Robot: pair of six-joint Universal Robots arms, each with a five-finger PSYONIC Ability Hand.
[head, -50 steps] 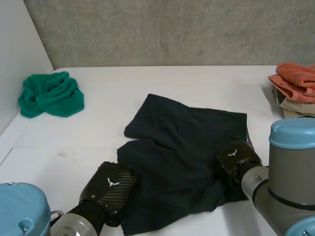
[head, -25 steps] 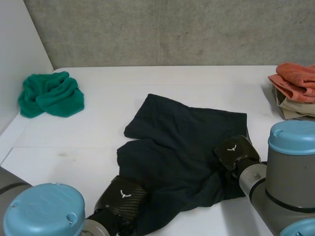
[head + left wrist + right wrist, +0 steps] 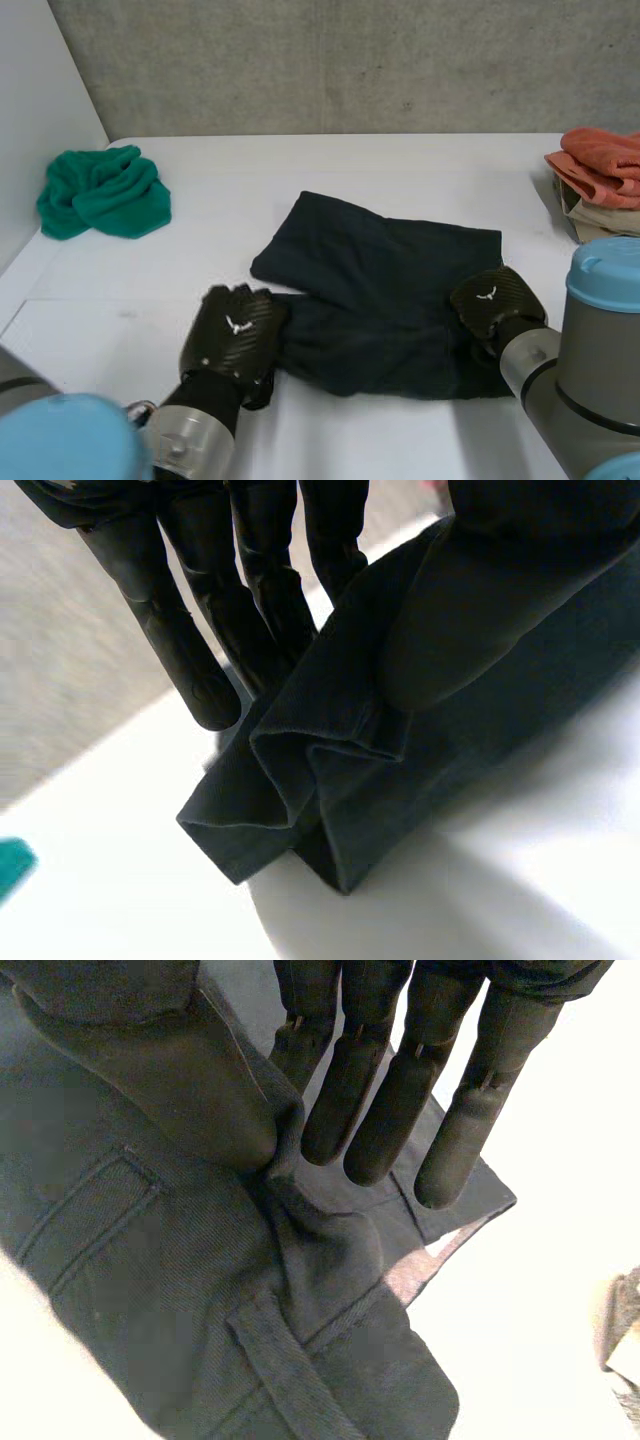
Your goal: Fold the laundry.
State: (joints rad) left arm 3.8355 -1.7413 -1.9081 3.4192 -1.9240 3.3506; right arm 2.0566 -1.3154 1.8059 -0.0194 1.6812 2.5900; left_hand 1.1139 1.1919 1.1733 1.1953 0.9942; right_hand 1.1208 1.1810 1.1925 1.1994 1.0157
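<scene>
Head view: dark shorts (image 3: pixel 390 280) lie on the table (image 3: pixel 400 170). Left hand (image 3: pixel 235 335) pinches their left edge, thumb against fingers (image 3: pixel 170 630); right hand (image 3: pixel 490 300) likewise, right edge.

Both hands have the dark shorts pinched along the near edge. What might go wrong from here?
The left hand pinches a bunched, creased corner of the shorts, so the fold may set with wrinkles. The right hand holds only a thin ridge of cloth against its thumb; it might slip, leaving the fold lopsided.
</scene>
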